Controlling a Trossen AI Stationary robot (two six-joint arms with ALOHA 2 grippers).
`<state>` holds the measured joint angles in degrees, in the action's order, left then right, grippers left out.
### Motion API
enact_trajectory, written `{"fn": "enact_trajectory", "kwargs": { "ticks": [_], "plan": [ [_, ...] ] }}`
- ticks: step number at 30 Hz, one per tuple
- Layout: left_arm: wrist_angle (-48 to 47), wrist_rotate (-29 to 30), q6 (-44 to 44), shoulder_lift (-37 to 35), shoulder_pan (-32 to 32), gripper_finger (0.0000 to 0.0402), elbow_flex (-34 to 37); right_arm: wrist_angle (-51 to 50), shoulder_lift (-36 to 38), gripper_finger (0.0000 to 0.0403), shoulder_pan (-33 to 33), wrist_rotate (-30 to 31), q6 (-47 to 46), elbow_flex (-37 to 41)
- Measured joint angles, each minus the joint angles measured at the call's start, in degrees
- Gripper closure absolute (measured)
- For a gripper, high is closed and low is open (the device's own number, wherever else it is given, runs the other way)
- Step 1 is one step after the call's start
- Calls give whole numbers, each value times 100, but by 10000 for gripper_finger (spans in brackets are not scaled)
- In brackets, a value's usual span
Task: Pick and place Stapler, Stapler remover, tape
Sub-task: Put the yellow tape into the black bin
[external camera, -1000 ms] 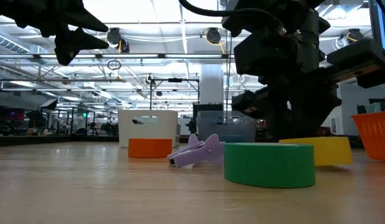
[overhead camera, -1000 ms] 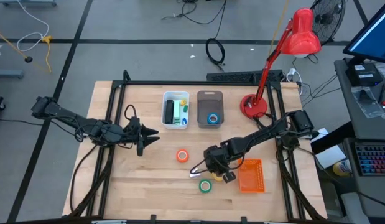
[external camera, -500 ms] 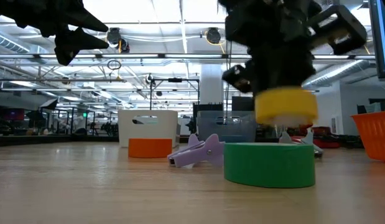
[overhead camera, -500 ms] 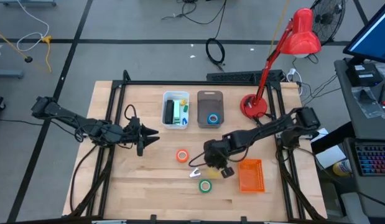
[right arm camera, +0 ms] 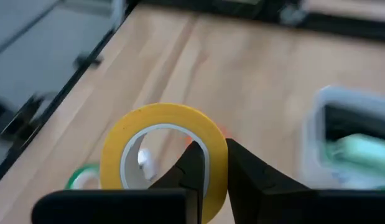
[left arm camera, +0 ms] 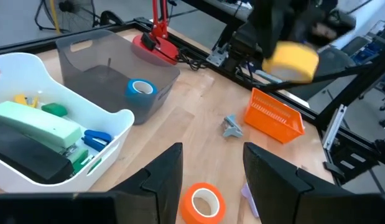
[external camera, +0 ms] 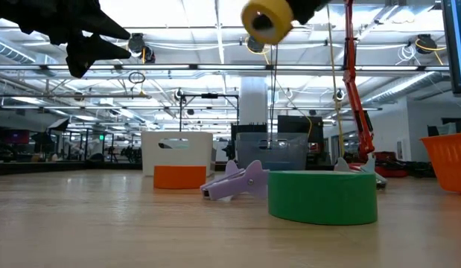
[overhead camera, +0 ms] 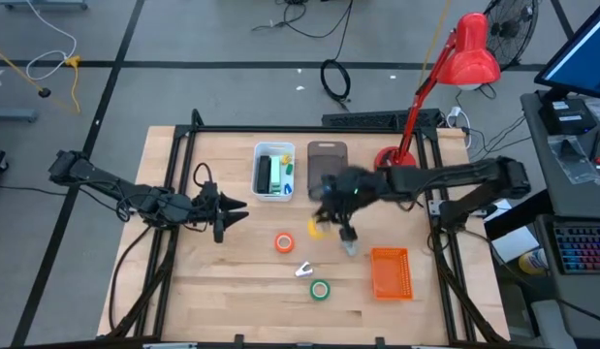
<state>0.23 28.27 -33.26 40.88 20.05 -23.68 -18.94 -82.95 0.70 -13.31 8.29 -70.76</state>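
Note:
My right gripper (right arm camera: 217, 168) is shut on the yellow tape roll (right arm camera: 158, 152), which is high above the table in the low view (external camera: 267, 20) and just near of the grey bin (overhead camera: 327, 170) in the high view (overhead camera: 315, 231). The blue roll (overhead camera: 331, 184) lies in that bin. The orange roll (overhead camera: 284, 242), the green roll (overhead camera: 321, 289) and a pale purple staple remover (overhead camera: 305, 269) lie on the table. The stapler (left arm camera: 30, 134) lies in the white bin (overhead camera: 273, 172). My left gripper (overhead camera: 234, 208) hovers open at the left. My right gripper pinches the yellow roll's ring wall (right arm camera: 216, 149), with one finger (right arm camera: 192, 165) in the open centre and the other (right arm camera: 248, 171) outside it. The roll stands on edge, its hole facing sideways, and is lifted clear of the table.
An orange basket (overhead camera: 391, 272) stands at the near right, with a small grey clip-like piece (overhead camera: 350, 247) on the table beside it. A red desk lamp (overhead camera: 396, 165) stands at the far right, close to the right arm.
My right gripper has taken the yellow roll off the table near the green roll. It has carried the roll up and toward the far edge, to just near the grey bin. The roll is now lifted clear and high. The other things have stayed put.

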Motion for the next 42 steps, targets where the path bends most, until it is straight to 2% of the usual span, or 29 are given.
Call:
{"fn": "enact_trajectory", "kwargs": {
  "ticks": [4, 11, 14, 20, 27, 42],
  "plan": [
    [0, 46, 28, 0, -3, 231, 0, 660, 118, 370, -456, 166, -5, -1],
    [3, 46, 22, -2, -8, 231, 0, 1195, -111, 370, -1249, 1568, 491, -2],
    [2, 46, 32, -2, -11, 231, 0, 1237, -386, 370, -1607, 1936, 595, 0],
    [0, 49, 59, -2, -11, 231, 0, 1149, -936, 368, -2170, 1957, 610, -2],
    [0, 53, 53, -2, -11, 231, 0, 572, -1442, 367, -2654, 1942, 615, 2],
    [-2, 87, 38, -2, -11, 231, 0, -124, -1881, 367, -2941, 1903, 894, 0]
  ]
}}
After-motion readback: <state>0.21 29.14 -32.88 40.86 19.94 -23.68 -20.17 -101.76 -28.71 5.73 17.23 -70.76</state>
